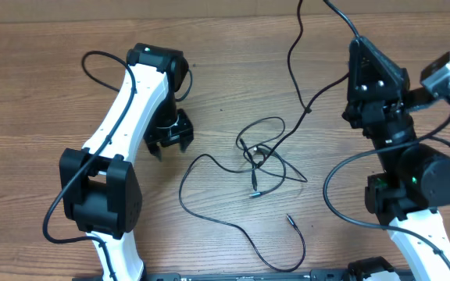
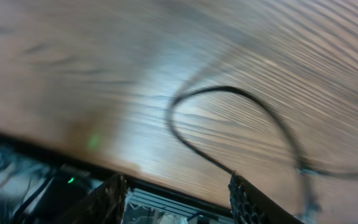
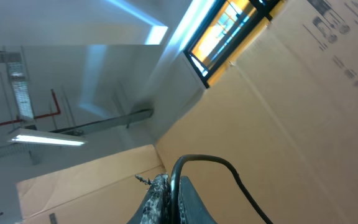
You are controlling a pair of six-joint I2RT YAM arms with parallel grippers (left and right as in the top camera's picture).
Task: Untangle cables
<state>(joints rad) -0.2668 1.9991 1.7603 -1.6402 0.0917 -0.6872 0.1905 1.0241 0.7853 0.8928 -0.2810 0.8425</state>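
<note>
Cables (image 1: 255, 153) beyond left gripper (image 1: 169, 147) jaws

Knotted at table (image 1: 37, 62) centre: cables (image 1: 258, 152), with loose loops toward 6 o'clock and one strand up to 12 o'clock. Free plug ends at 6 and 5 o'clock. At 9 o'clock of the knot, left gripper (image 1: 170, 149), spread apart, empty, near but not touching. At 1 o'clock, right gripper (image 1: 357, 43), a strand meeting its tip.
</note>
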